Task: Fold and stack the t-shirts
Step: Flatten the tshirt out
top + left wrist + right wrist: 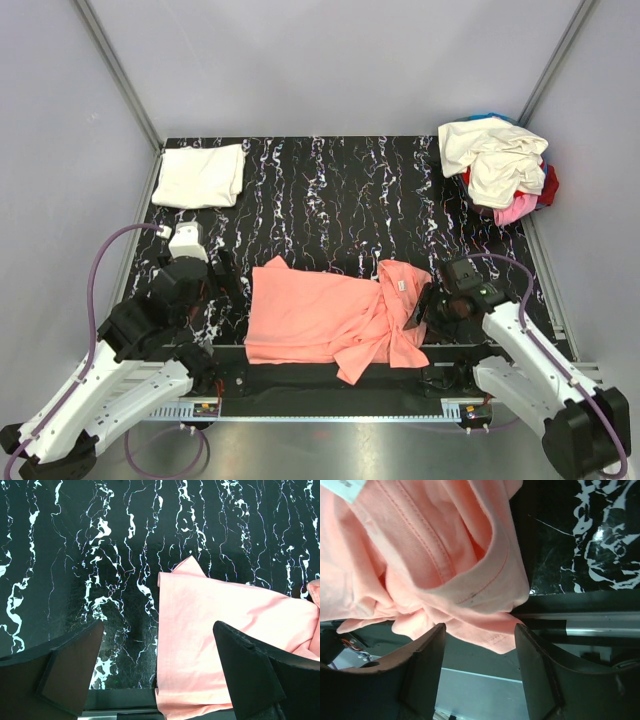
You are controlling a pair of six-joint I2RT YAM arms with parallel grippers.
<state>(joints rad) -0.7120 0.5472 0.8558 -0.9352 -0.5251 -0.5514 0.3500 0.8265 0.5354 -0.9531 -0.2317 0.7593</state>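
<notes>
Trouble is being risked at the near edge of the counter [350, 190], where the salmon-pink t-shirt [310, 315] is lying bunched on its right: with left end effector [158, 625] being held wide open and right end effector [480, 627] closing, a pinch on one crumpled layer could drag the cloth overboard

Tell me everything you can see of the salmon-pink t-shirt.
The salmon-pink t-shirt, soft cotton by its look, lies at the near edge of the black marbled table. Its left half is flat and smooth; its right half is bunched, a white label showing, one flap over the front edge. A fold sits between the open jaws of the right gripper; the open left gripper hovers over its left edge.
</notes>
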